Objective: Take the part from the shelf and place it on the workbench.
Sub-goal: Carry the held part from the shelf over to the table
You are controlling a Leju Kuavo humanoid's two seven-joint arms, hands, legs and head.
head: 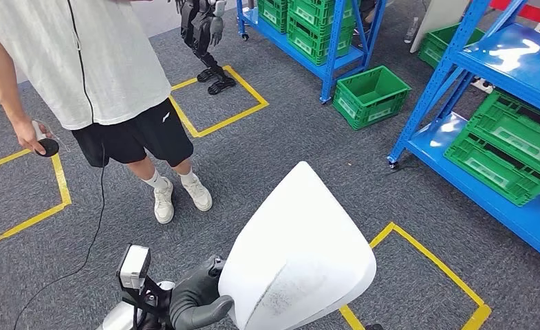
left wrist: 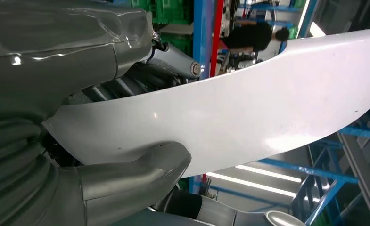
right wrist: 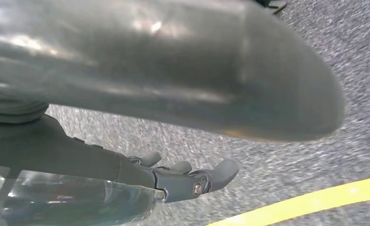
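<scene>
1. Far left in head view: a person (head: 88, 75) in a white top stands on the grey carpet floor (head: 287, 148), holding a small black controller (head: 47, 147) with a cable trailing down. Keeping them out of my path.
2. Left of centre, low in frame: my left hand (head: 197, 300) is clamped on the part (head: 298, 258), a big curved white shell. Left wrist view confirms it: thumb (left wrist: 140, 172) pressed on one face of the part (left wrist: 249, 122), darker fingers behind the other.
3. Part is off the shelf, carried in front of my body above the floor, resting on nothing.
4. Right hand (right wrist: 183, 176): hangs over carpet near a yellow floor line (right wrist: 305, 200), fingers loosely extended and apart, holding nothing.
5. Right side: blue shelf racks (head: 487, 124) with green crates (head: 511, 148), one more green crate (head: 370, 95) on the floor by the rack behind.
6. My read: pick is done, this is the carry leg. No worktop in sight.
7. Next move calls for turning until the worktop comes into view, walking there with the grip kept firm, and giving the person room. One-hand hold on a wide shell; I judge it could swing or slip.
</scene>
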